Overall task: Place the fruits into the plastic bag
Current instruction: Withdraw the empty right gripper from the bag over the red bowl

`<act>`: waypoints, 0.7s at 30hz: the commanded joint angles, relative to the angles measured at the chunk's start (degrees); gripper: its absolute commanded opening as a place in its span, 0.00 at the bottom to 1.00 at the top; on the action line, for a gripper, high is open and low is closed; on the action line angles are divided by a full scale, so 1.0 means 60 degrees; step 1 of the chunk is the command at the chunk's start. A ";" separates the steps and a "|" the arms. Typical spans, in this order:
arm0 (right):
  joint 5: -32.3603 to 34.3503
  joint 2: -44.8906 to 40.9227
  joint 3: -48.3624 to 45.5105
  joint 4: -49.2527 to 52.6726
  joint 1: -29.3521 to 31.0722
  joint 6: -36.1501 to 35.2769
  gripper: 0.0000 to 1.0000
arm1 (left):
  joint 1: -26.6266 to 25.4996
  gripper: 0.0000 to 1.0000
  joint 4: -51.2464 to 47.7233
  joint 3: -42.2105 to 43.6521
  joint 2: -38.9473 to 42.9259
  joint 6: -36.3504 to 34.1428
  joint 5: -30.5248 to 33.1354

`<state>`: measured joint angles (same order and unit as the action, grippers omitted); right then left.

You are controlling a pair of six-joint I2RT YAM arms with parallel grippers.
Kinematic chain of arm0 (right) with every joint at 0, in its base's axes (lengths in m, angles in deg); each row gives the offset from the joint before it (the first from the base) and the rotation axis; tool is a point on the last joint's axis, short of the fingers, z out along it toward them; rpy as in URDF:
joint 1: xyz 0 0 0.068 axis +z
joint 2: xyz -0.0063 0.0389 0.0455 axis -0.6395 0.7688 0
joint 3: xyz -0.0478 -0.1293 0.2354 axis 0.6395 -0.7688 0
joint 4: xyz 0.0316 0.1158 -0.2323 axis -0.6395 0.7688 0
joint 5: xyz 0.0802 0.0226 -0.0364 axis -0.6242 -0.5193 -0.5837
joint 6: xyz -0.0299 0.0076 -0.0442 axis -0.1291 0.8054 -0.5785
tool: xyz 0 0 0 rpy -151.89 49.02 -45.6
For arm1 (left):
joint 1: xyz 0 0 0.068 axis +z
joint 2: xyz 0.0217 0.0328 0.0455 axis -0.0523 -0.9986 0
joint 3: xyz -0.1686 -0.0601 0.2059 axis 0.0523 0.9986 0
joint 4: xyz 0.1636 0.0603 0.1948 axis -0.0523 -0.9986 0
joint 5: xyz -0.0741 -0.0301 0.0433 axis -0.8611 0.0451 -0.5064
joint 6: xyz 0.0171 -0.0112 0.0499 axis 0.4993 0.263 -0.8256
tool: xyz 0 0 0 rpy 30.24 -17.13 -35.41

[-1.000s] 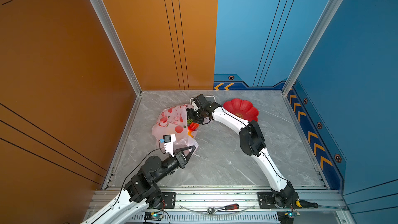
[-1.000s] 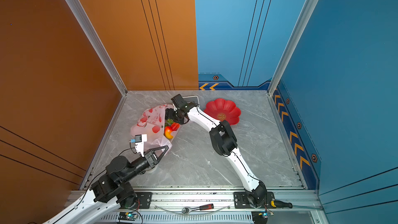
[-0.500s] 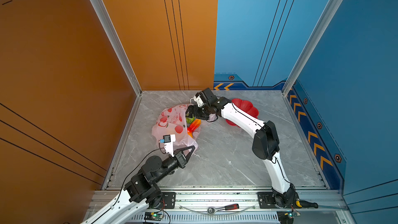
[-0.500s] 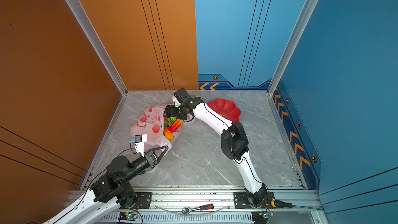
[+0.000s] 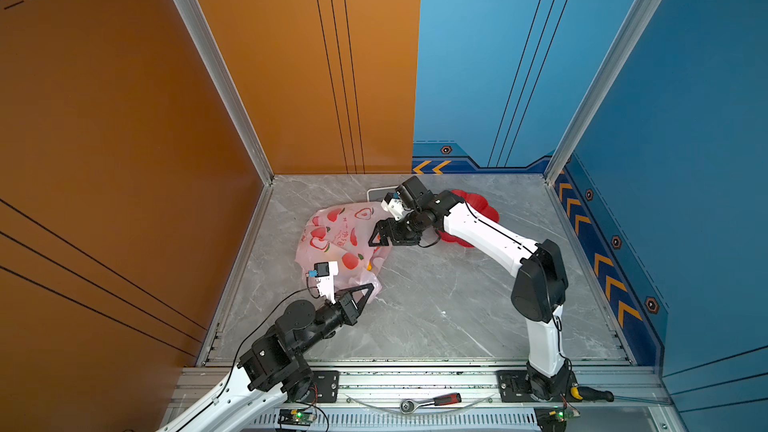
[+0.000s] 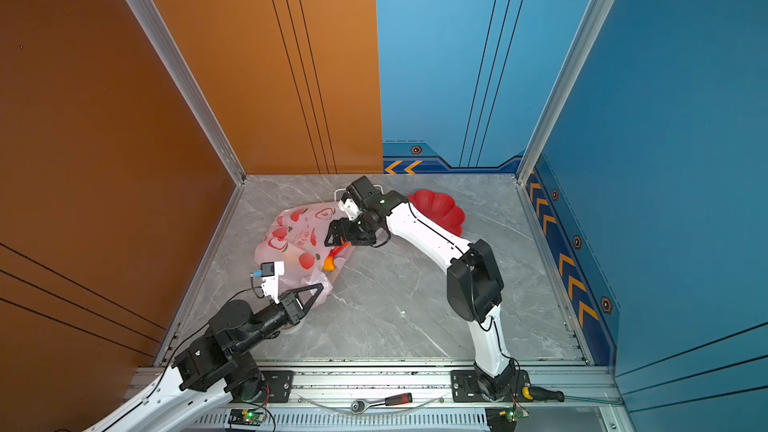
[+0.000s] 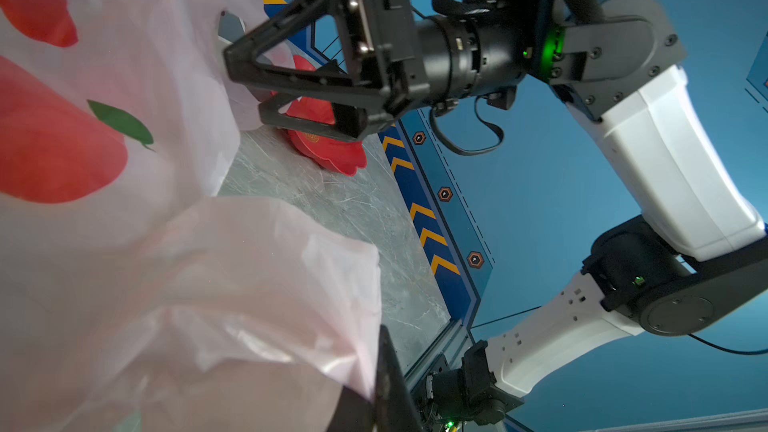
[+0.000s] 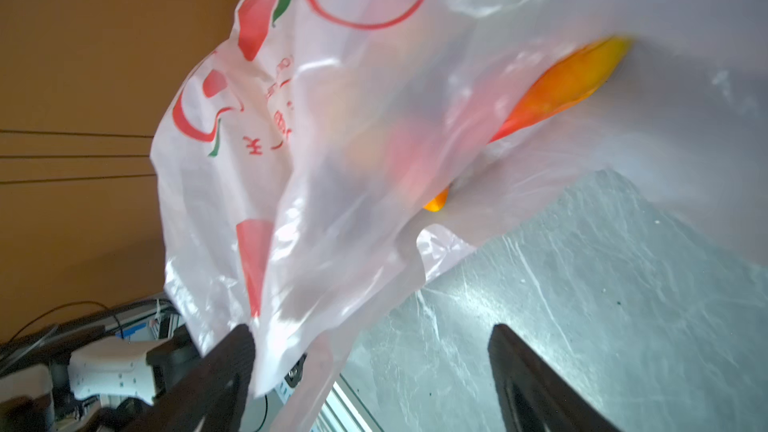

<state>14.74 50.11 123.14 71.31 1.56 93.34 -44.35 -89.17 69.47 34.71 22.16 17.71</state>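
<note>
Quick take: the plastic bag (image 5: 332, 238) is slumped on the tabletop (image 5: 436, 297) over toward the orange wall. The left end effector (image 5: 370, 286) is clamped fully shut on what looks like a fold at the bag's near edge, holding the mouth up. The right end effector (image 7: 245, 83) sits right at that mouth with its jaws spread wide and nothing between them, though the film brushes one of its fingers (image 8: 237, 351) in the right wrist view. The fruits (image 6: 329, 263) I can make out are inside, with an orange-yellow mango (image 8: 569, 81) plain through the plastic and some blurry reddish and dark shapes beside it. I see none loose on the tabletop, and the red dish (image 6: 440, 207) looks bare where the arm doesn't cover it. So I'd guess the step is getting the right arm clear of the opening. Doing it well means backing straight out along the way it points and keeping the jaws wide so no film gets pinched. The left should hold tight, or the mouth flops and the mango near the lip could roll out.
</note>
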 commanded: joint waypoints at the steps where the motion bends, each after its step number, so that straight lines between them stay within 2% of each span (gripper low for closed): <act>1: -0.0005 -0.0872 -0.0573 0.0430 -0.0120 -0.0541 1.00 | -0.0093 0.00 -0.0236 -0.0383 0.0142 -0.0002 0.0285; 11: 0.0823 -0.2887 -0.1956 0.0590 -0.1035 -0.1108 1.00 | -0.0091 0.00 -0.0318 -0.0402 0.0202 0.0043 0.0377; 21: 0.1285 -0.4376 -0.3321 -0.0423 -0.3215 -0.0989 1.00 | -0.0076 0.00 -0.0215 -0.0483 0.0031 -0.0032 0.0329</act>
<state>20.73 24.93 105.96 71.38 -14.74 87.37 -44.35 -90.74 68.36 35.00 22.13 18.96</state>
